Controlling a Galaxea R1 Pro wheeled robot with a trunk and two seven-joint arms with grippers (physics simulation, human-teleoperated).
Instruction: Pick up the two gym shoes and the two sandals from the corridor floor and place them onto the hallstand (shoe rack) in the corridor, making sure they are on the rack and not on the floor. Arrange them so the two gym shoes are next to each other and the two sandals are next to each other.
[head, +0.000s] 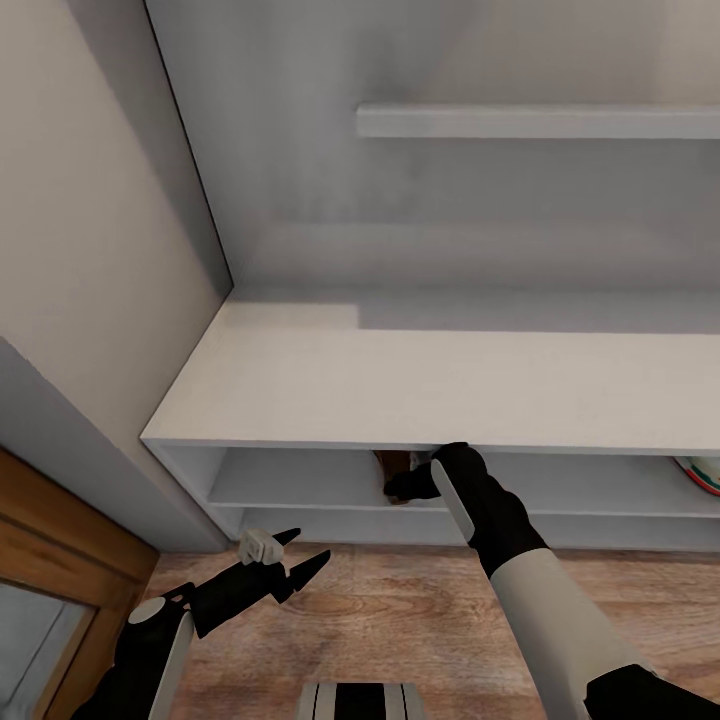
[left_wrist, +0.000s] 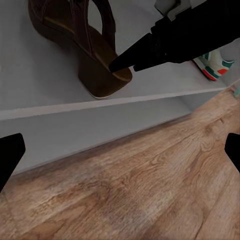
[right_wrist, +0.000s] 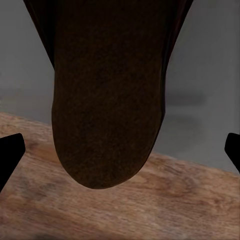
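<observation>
Hallstand (head: 300, 390) upper shelf holds sandal (left_wrist: 92, 50), heel toward the corridor floor (left_wrist: 150, 190), gym shoe (head: 700, 473) far right; right gripper (head: 415, 483) fingers unclear, left gripper (head: 290, 560) fingers spread, empty.

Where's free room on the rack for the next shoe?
The rack's top is bare. On the upper shelf, bare stretches lie left of the sandal and between the right gripper and the gym shoe. Only the right gripper is close to the sandal.
</observation>
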